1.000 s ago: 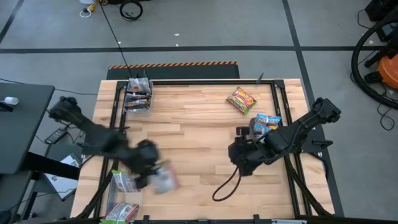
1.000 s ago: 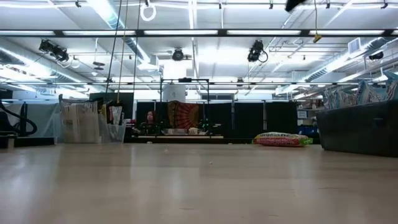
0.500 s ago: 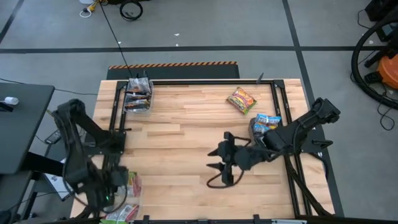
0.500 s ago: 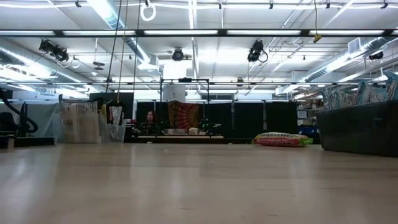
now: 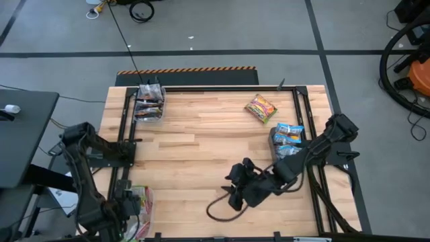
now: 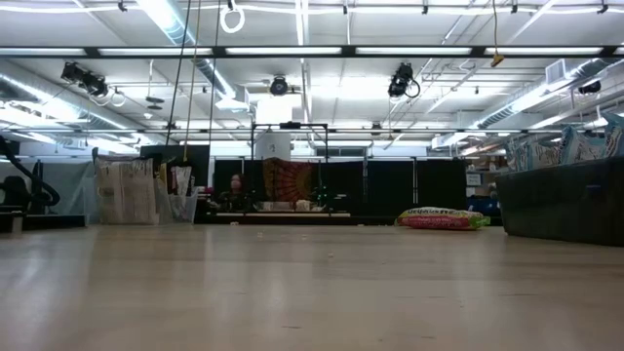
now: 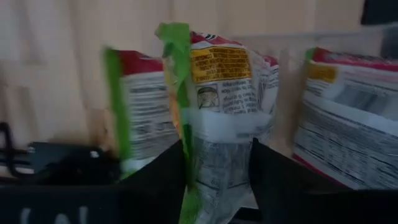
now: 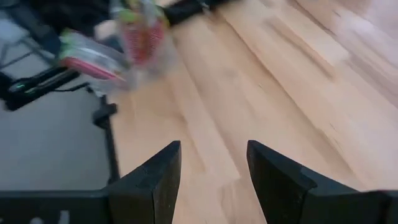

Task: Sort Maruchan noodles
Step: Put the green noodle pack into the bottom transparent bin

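Observation:
My left gripper [image 5: 129, 207] is at the table's near left corner, shut on a green-white noodle packet [image 7: 217, 93]. It holds the packet over the clear bin [image 5: 140, 218], where other green-white packets [image 7: 348, 112] stand on either side. My right gripper [image 5: 232, 191] hovers open over bare wood near the table's middle front, touching nothing. A yellow-red packet [image 5: 261, 107] lies flat at the far right. Blue-white packets [image 5: 287, 134] sit in a bin at the right edge, and dark brown packets [image 5: 149, 104] in a bin at the far left. My left gripper pinches the green-white packet between its two fingers [image 7: 165, 177], by the end nearest the wrist [image 7: 214, 168]. The rest of the packet, with its green seam [image 7: 174, 56], sticks out beyond the fingertips between the neighbouring packets. Whether its far end touches the bin does not show.
Black rails [image 5: 124, 128] run along the table's left and right sides. A black cable [image 5: 218, 208] from the right arm loops on the wood near the front edge. Bare wood [image 5: 195, 141] spans the table's middle. In the low view, a dark bin wall [image 6: 565, 200] stands at the right.
My left gripper has swung with the green-white packet from the near left part of the wood out to the near left corner, over the bin there. My right gripper has moved from beside the blue-white bin toward the table's near edge and middle.

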{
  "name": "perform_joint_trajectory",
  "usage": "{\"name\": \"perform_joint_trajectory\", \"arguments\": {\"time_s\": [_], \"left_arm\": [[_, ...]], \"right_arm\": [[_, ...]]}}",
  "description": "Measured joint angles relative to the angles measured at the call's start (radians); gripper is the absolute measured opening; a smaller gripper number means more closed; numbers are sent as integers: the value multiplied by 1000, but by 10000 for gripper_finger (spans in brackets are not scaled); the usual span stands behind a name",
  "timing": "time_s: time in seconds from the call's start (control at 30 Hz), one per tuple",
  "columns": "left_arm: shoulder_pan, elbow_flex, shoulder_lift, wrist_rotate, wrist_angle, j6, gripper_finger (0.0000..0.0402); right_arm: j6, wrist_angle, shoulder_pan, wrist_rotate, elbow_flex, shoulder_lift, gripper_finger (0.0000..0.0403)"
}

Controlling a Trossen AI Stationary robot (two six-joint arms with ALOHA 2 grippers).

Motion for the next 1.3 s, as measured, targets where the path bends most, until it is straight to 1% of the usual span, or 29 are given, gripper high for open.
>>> {"name": "perform_joint_trajectory", "arguments": {"time_s": [0.1, 0.17, 0.27, 0.37, 0.47, 0.53, 0.6, 0.67, 0.73, 0.8, 0.87, 0.93, 1.0, 1.07, 1.1, 1.2, 1.3], "left_arm": [[7, 0, 10, 41, 30, 41, 193], [10, 0, 8, 41, 6, 44, 213], [31, 5, -17, 45, -68, 52, 236], [66, 40, -71, 51, -125, 52, 248], [114, 96, -137, 44, -143, 80, 250], [164, 143, -186, -25, -139, 126, 251], [222, 187, -235, -162, -130, 152, 251], [294, 215, -287, -321, -85, 200, 251], [377, 223, -338, -458, 3, 279, 251], [462, 223, -378, -550, 103, 370, 251], [541, 223, -406, -602, 191, 461, 251], [614, 223, -420, -633, 262, 536, 251], [678, 223, -423, -641, 308, 604, 251], [741, 222, -421, -645, 331, 661, 251], [774, 222, -419, -647, 336, 676, 251], [881, 213, -405, -644, 348, 671, 251], [981, 169, -399, -598, 416, 688, 251]], "right_arm": [[69, -105, -22, -38, 0, 1, 191], [114, -171, -46, -87, 0, -10, 188], [171, -341, -109, -155, 41, -32, 177], [137, -550, -194, -171, 118, -38, 165], [60, -701, -292, -146, 182, -39, 165], [-37, -761, -375, -132, 186, -43, 174], [-164, -805, -480, -148, 173, -44, 187], [-293, -813, -596, -187, 134, -46, 206], [-409, -800, -708, -216, 83, -45, 228], [-513, -747, -807, -223, 16, -46, 250], [-568, -693, -908, -232, -57, -47, 272], [-571, -654, -1000, -252, -128, -53, 289], [-596, -600, -1078, -316, -208, -67, 301], [-650, -527, -1135, -389, -296, -82, 308], [-680, -494, -1157, -407, -334, -87, 311], [-768, -459, -1207, -391, -422, -101, 315], [-818, -367, -1249, -389, -489, -101, 314]]}}
